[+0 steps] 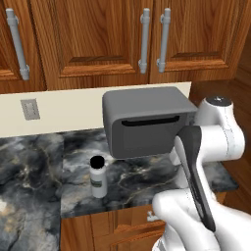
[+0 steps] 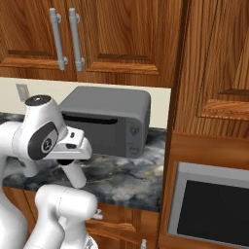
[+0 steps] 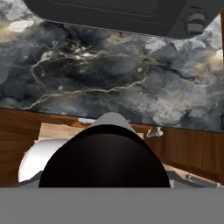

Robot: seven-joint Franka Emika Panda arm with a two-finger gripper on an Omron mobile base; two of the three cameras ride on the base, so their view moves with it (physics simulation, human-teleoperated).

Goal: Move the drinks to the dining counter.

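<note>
1. Looking from the left base view, a wall outlet [image 1: 30, 109] sits at the far left on the cream backsplash. The marbled tabletop [image 1: 29, 166] lies below it and wooden upper cabinets [image 1: 98, 34] with grey bar handles hang above.
2. That view has one of the two drinks in sight: a small white bottle [image 1: 98, 175] with a black cap and a greyish label band. It stands upright on the tabletop, just in front of the left front corner of the grey microwave [image 1: 147, 122] and not touching it.
3. In the right base view the arm stands across that spot. To the right of the microwave this view adds a tall wooden cabinet [image 2: 204, 73] and, low down, a built-in oven [image 2: 214, 214] with a dark window.
4. The hand view looks down on bare marble in front of the microwave's lower edge. Below the tabletop's front edge it shows wooden drawer fronts [image 3: 192, 148] with a small metal pull [image 3: 154, 132].
5. The claw [image 2: 77, 179] hangs pointing downward over the front part of the tabletop, before the microwave's door. Its fingers cannot be made out, so I cannot tell how far apart they stand, but they hold a second white bottle with a black cap.
6. The first bottle stands to the left of the claw, well apart from it, with open marble between them.
7. The microwave stands close behind both, and the robot's own forearm crosses in front of it on the right of the left base view.
</note>
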